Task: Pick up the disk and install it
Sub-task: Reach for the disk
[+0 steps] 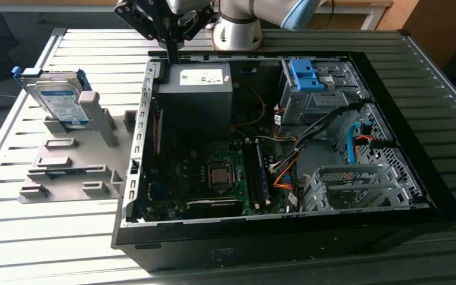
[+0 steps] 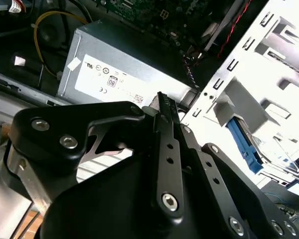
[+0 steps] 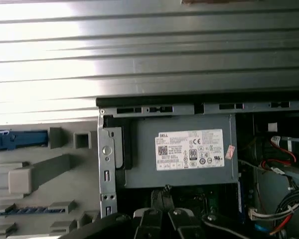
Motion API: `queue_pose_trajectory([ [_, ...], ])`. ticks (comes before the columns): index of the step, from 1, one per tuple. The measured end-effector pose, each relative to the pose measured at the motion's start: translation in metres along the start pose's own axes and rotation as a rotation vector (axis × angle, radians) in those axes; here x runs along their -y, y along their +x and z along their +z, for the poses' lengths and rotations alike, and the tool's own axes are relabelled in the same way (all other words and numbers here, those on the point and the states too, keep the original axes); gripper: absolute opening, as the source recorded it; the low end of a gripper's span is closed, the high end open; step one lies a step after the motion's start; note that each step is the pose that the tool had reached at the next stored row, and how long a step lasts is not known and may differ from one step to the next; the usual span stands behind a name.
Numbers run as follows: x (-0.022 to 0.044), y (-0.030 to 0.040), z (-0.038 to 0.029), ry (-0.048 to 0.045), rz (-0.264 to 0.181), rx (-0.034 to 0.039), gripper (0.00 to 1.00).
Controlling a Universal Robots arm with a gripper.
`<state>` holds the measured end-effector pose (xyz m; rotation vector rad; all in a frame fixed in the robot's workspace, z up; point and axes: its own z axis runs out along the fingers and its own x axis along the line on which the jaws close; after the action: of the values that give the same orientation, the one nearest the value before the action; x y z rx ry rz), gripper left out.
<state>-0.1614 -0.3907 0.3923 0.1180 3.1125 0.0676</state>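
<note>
The disk is a silver drive with a white-and-blue label and a blue frame. It stands on edge in a grey holder on the exterior view's left, outside the computer case. Its blue frame edge also shows in the first wrist view. My gripper hangs over the back wall of the case, just above the grey power supply box and well apart from the disk. In both wrist views the fingers are pressed together with nothing between them.
The open black computer case takes up the middle of the slatted metal table. Inside it are a blue clip on a drive bay, a metal drive cage, cables and the motherboard. The arm's base stands behind the case.
</note>
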Motion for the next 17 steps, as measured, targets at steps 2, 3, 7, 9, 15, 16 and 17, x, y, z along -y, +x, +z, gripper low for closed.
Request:
queue_pose_trajectory([
  [2, 0.0, 0.0, 0.0001, -0.0001, 0.0, 0.0, 0.11],
  [3, 0.0, 0.0, 0.0001, -0.0001, 0.0, 0.0, 0.11],
  [7, -0.0001, 0.0001, 0.0001, 0.0, 0.0, 0.0, 0.11],
  [9, 0.0, 0.0006, 0.0002, -0.0001, 0.0, 0.0, 0.11],
  [15, -0.0003, 0.0066, 0.0001, 0.0, 0.0, 0.0, 0.11],
  [16, -0.0004, 0.0083, 0.0, 0.0, 0.0, 0.0, 0.11],
  [17, -0.0006, 0.01, 0.0, 0.0, 0.0, 0.0, 0.11],
])
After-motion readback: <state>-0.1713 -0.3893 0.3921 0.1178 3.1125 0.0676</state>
